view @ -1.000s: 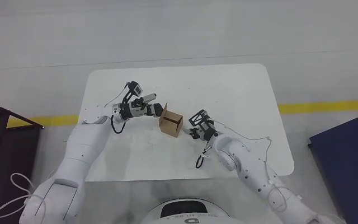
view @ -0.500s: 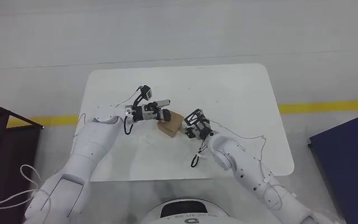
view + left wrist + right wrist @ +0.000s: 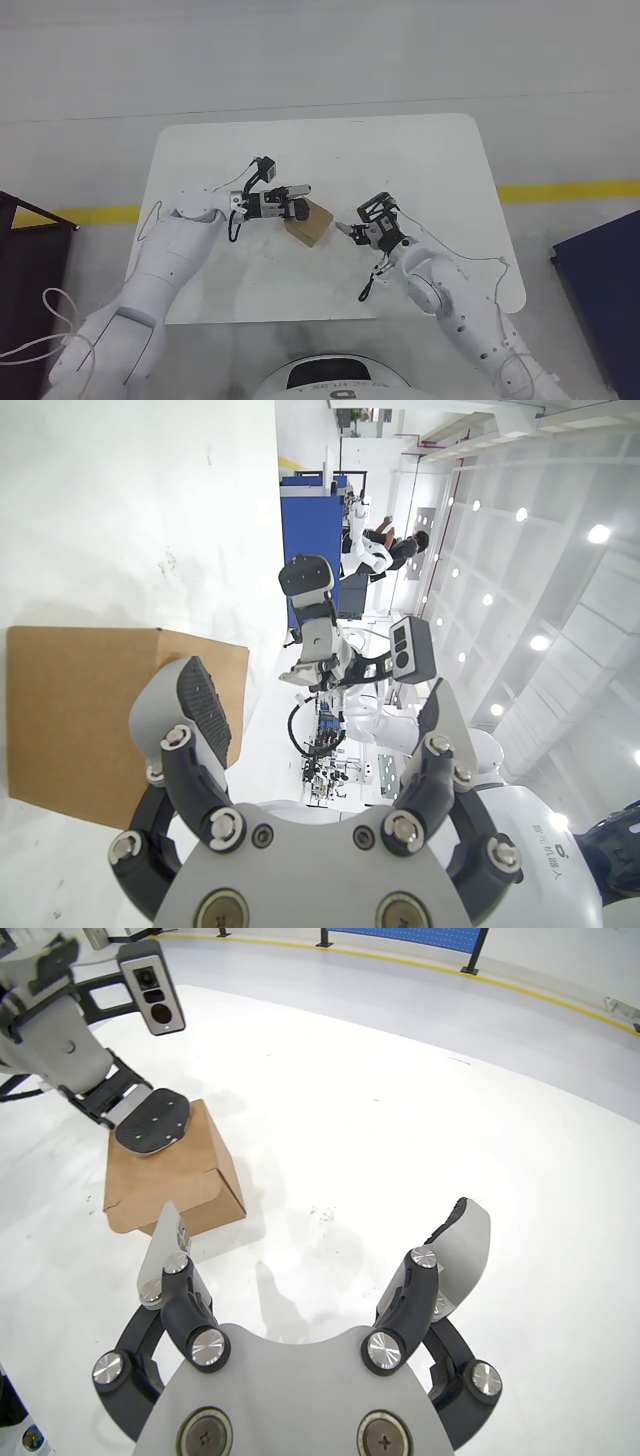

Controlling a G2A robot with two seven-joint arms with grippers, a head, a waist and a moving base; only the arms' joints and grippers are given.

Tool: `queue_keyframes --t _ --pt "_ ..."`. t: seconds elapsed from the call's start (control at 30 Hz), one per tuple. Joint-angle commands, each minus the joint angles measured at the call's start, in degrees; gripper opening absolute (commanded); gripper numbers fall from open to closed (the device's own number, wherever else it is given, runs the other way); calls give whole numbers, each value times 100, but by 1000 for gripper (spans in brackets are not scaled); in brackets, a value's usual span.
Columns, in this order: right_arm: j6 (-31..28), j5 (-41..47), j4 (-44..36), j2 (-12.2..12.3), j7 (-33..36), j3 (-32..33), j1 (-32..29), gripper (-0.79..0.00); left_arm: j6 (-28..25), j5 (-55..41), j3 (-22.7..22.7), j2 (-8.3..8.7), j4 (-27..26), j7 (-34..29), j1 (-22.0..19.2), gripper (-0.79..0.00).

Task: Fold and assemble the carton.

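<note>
We see the carton [image 3: 307, 222] lying near the middle of the white table [image 3: 420, 160], a brown box with its top flap folded down over the front edge. It sits flat between the 2 grippers.

The left gripper [image 3: 299, 200] is at the carton's top, jaws spread wide and gripping nothing. In the right wrist view, 1 ribbed pad [image 3: 152, 1128] of it lies flat on the top face of the carton [image 3: 170, 1183], near the far edge. In the left wrist view that finger [image 3: 200, 695] overlaps the carton [image 3: 85, 710], while the other finger stands off to the side, over no part of the box.

The right gripper [image 3: 348, 232] hovers just beside the carton, apart from it. Its jaws are also released, both fingers splayed over bare table [image 3: 350, 1078].
</note>
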Motion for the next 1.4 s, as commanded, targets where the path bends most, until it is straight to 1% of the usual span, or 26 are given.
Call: queue_keyframes --t 0.0,0.3,0.6,0.9,1.23,1.37 --pt "6 -116 63 -22 98 -124 69 0 -11 -6 -7 -2 19 -13 -8 0" --pt "291 -394 427 -182 358 -649 500 0 -80 123 -2 -1 51 -29 -10 0" --pt "378 -365 778 -311 425 -903 791 0 -36 70 -16 -10 61 -89 17 0" --pt "420 -326 789 -376 369 -911 875 0 -22 77 -31 -12 35 -118 24 0" --pt "451 -408 954 -439 540 -963 953 0 0 113 -46 -9 -13 -130 42 0" --pt "490 -482 946 -439 586 -889 932 0 6 139 -45 -10 -18 -123 38 0"
